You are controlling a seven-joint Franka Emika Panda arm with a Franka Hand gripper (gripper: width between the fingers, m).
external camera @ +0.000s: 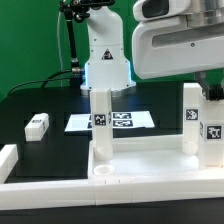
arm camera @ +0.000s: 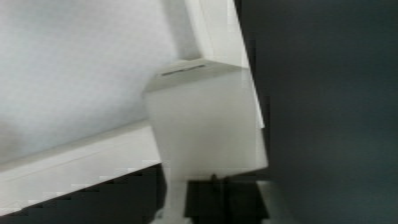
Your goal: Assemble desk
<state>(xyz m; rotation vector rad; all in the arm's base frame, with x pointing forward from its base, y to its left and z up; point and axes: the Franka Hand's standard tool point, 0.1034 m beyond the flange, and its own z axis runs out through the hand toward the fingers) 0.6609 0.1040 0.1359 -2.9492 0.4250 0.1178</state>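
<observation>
Tabletop (external camera: 150, 160): smooth white plastic tray with a raised rim, lying on the matte black surface (external camera: 50, 150).
Corner leg (external camera: 101, 122): square white post with a black-and-white tag, upright at the tabletop's corner on the exterior view's left.
End legs (external camera: 191, 115): two more tagged posts upright at the tabletop's other end, one cut off by the frame edge.
Loose leg (external camera: 37, 125): short block lying well apart from the tabletop.
Claw (arm camera: 214, 188): dark fingers closed together, gripping nothing, just beside a seated leg (arm camera: 205, 130) in a tabletop corner. The picture is too blurred to tell whether they touch.
Marker board (external camera: 110, 121): thin flat sheet behind the tabletop.
</observation>
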